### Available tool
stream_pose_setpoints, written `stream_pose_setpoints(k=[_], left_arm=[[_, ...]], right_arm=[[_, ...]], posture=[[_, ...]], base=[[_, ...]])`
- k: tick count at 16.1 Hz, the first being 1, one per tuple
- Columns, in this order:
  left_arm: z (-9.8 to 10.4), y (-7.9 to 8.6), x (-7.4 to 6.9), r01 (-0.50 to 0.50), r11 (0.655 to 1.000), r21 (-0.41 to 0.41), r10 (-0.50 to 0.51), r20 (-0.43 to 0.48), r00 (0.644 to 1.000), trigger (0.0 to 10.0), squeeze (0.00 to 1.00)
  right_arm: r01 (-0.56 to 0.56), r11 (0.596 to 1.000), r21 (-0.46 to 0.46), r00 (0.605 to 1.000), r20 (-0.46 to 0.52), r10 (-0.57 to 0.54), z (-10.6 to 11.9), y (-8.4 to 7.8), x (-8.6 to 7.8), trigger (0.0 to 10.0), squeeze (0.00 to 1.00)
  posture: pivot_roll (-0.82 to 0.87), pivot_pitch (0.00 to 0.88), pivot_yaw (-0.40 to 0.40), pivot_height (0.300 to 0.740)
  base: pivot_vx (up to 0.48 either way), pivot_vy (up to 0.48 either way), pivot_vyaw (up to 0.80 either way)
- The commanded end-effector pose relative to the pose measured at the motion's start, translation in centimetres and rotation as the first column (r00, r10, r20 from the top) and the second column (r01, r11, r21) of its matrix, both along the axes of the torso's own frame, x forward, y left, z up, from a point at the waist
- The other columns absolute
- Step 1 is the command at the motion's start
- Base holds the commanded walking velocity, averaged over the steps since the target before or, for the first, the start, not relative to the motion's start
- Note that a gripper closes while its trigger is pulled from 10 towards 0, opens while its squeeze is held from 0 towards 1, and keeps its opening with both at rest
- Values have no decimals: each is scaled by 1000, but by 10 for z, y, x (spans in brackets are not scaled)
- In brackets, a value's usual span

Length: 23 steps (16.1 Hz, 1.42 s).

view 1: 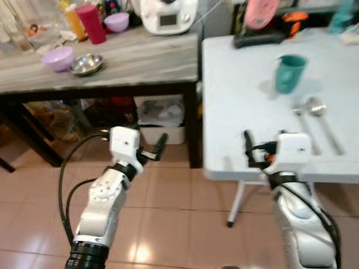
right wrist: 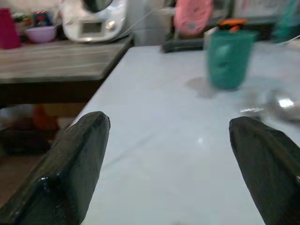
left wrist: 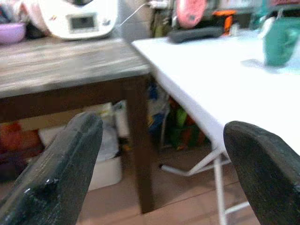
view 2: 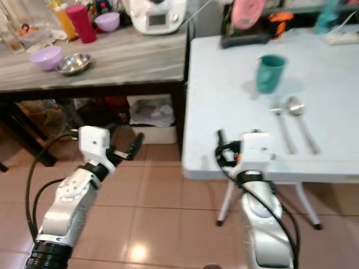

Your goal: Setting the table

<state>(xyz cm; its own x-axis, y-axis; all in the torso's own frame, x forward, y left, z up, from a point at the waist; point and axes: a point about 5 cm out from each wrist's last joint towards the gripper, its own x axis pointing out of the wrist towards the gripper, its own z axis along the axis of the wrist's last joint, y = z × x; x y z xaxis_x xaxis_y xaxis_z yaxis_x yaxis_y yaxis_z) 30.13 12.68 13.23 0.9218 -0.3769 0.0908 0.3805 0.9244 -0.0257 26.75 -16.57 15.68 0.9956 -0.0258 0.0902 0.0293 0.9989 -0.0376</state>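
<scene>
cup: green cup (view 1: 290,73) upright on the white worktop (view 1: 241,101), well ahead of the right jaws and a bit to their right
cutlery: fork (view 1: 303,120) and spoon (view 1: 321,115) side by side, just nearer than the cup, ahead-right of the right jaws, handles pointing back at the robot
right gripper: right gripper (right wrist: 173,159) low over the near edge of the white worktop; jaws wide apart, holding nothing
left gripper: left gripper (left wrist: 161,164) off the white worktop, over the floor gap below the wooden worktop (view 1: 112,64); jaws wide apart, empty
bowls: purple bowl (view 1: 58,58) touching or just beside a steel bowl (view 1: 86,64) on the wooden worktop, far ahead-left of the left jaws; second purple bowl (view 1: 116,22) further back
other: red tumbler (view 1: 91,23), orange bottle (view 1: 74,21), white kitchen machine (view 1: 168,15) with a small screen at the back; pink object (view 1: 261,12) on a dark base at the far end of the white worktop
step (judged): place setting part done, cup and cutlery down, bowl or plate likely missing; bowls probably next, via the left arm
how to do it well: step closer to the wooden worktop first, bowls look out of reach; lift the left jaws above the worktop edge before reaching in; pinch one bowl by the rim, keep it level, avoid nudging its neighbour; set it down clear of the fork and spoon
risk: steel bowl could slip in the jaws; right arm near the table edge could bump it
writing: none readable; machine screen too blurred, no brand legible
</scene>
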Motion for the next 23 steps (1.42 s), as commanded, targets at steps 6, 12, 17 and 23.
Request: stream_pose_setpoints(k=[6, 12, 17, 23], left_arm=[[-6, 8, -4, -31, 999, 21, 31, -17, 999, 10000, 0], [-7, 6, -3, -29, 999, 17, 29, -20, 999, 10000, 0], [-6, 6, -4, -3, 1000, 18, 3, -9, 1000, 10000, 0], [-4, 7, -8, 62, 998, -20, -62, -9, 998, 10000, 0]], right_arm=[[-29, 1000, 8, 1000, 8, 29, 2, 8, 2, 10000, 0], [-25, 1000, 7, 1000, 11, 25, 3, 7, 3, 10000, 0], [-21, 1000, 6, 1000, 7, 21, 1, 7, 2, 10000, 0], [-19, 1000, 9, 1000, 5, 19, 0, 8, 1, 10000, 0]], posture=[[-296, 80, 118, 740], [-301, 79, 118, 740], [-302, 81, 123, 740], [-298, 82, 129, 740]], base=[[0, -315, 0], [0, -311, 0], [0, 0, 0], [96, 0, 0]])
